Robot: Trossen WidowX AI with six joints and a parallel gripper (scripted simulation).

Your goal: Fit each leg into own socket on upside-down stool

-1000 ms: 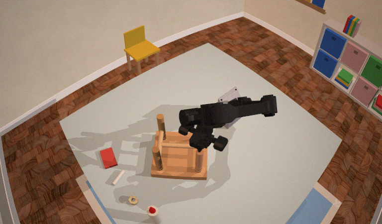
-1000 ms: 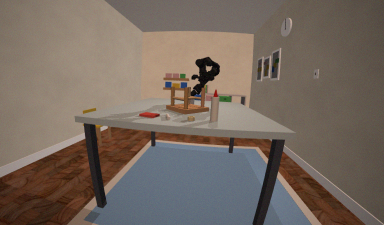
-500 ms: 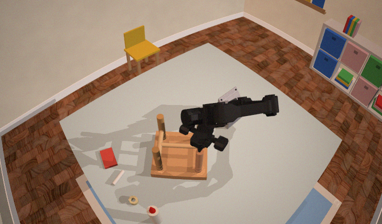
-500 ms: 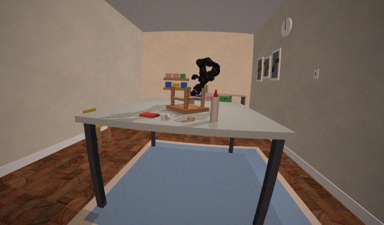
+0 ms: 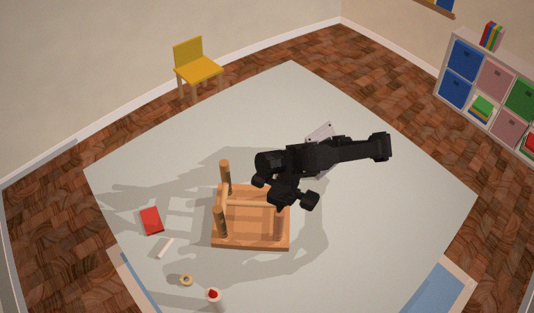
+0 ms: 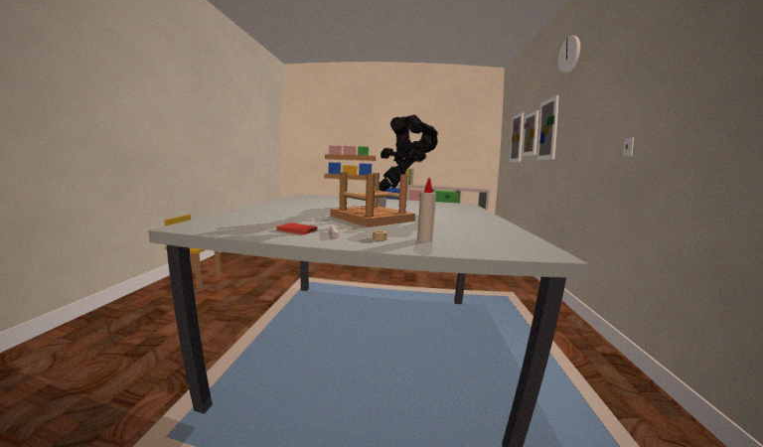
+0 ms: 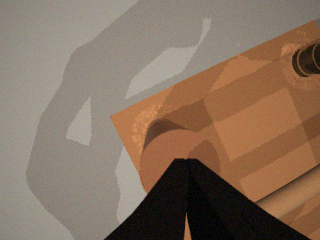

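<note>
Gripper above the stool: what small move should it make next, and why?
Probably lift straight up and away. The gripper is shut on nothing, its fingers pressed together right over the top of a leg that stands at the seat's corner. All four legs appear upright in the upturned stool, so what seems left is getting the arm clear of it.

Looking like a kids' playroom in a home. Small yellow chair (image 5: 195, 66) standing by the wall, cube shelf unit (image 5: 443, 71) holding coloured bins, wall shelf (image 5: 424, 3) carrying coloured blocks. Wood parquet floor (image 5: 393, 77), blue rug (image 6: 360, 364) lying under the surface (image 6: 495, 239), 3 framed pictures (image 6: 547, 126) and a clock (image 6: 568, 53) hanging on the wall.
</note>
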